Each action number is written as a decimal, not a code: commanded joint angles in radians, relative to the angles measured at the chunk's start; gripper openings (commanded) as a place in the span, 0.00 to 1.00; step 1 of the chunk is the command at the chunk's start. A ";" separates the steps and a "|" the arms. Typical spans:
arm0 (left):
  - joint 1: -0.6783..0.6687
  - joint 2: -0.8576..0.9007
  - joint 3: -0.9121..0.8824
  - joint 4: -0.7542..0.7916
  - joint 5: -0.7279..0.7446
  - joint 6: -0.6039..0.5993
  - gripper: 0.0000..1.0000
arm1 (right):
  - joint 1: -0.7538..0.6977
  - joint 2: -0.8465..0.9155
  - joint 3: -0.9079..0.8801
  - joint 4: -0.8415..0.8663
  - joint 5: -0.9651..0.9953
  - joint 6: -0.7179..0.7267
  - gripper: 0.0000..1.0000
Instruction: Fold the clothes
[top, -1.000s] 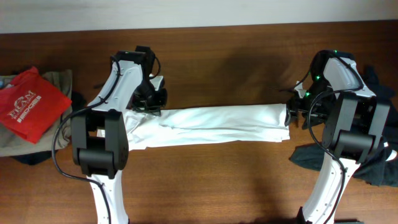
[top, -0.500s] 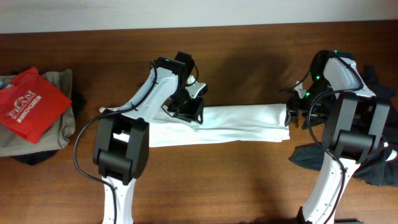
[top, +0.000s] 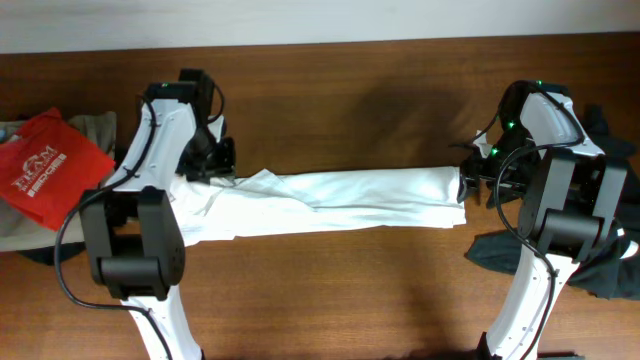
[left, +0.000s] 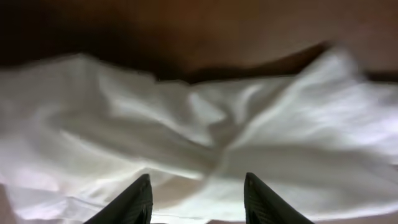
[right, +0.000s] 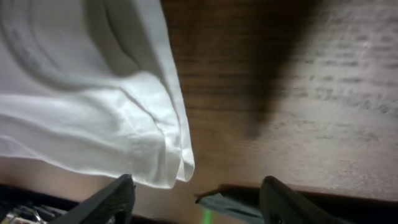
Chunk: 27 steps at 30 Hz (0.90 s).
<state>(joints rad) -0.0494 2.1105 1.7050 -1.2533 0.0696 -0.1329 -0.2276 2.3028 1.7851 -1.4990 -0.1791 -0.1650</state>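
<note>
- Across the middle of the worktop (top: 350, 290) you have the white garment (top: 350, 202). It is drawn out in a long, narrow band from left to right and creased along its length.
- Left end of the band: wider and rumpled, with a small flap turned up close to the left arm (top: 160, 125).
- Left fingers (left: 138, 200): spread apart, gripping nothing. In the left wrist view, bunched white cloth fills the frame below and ahead of them. That picture is blurred, so you cannot tell whether the tips touch the cloth.
- Right fingers (right: 112, 200): spread wide, nothing between them. The right wrist view puts the garment's folded right edge ahead of one finger and bare wood ahead of the other.
- Overhead, you see the right fingers just beside the band's right end.
- Far left of the worktop: a red bag (top: 48, 165) with white lettering lies on a beige cloth pile (top: 98, 128).
- Far right: dark clothes (top: 495, 250) lie bunched beside the right arm (top: 560, 200), well apart from the red bag.
</note>
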 joint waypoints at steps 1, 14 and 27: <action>0.035 -0.017 -0.144 0.040 -0.006 -0.013 0.47 | 0.003 -0.019 -0.009 -0.019 0.013 -0.022 0.69; 0.066 -0.171 0.051 0.002 -0.003 -0.013 0.60 | -0.014 -0.019 -0.016 -0.045 -0.177 -0.198 0.76; 0.066 -0.170 0.050 0.008 -0.007 -0.011 0.64 | 0.101 -0.032 0.014 0.013 -0.018 -0.035 0.51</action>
<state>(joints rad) 0.0128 1.9408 1.7523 -1.2484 0.0700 -0.1402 -0.1108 2.3028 1.7306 -1.4612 -0.2600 -0.2317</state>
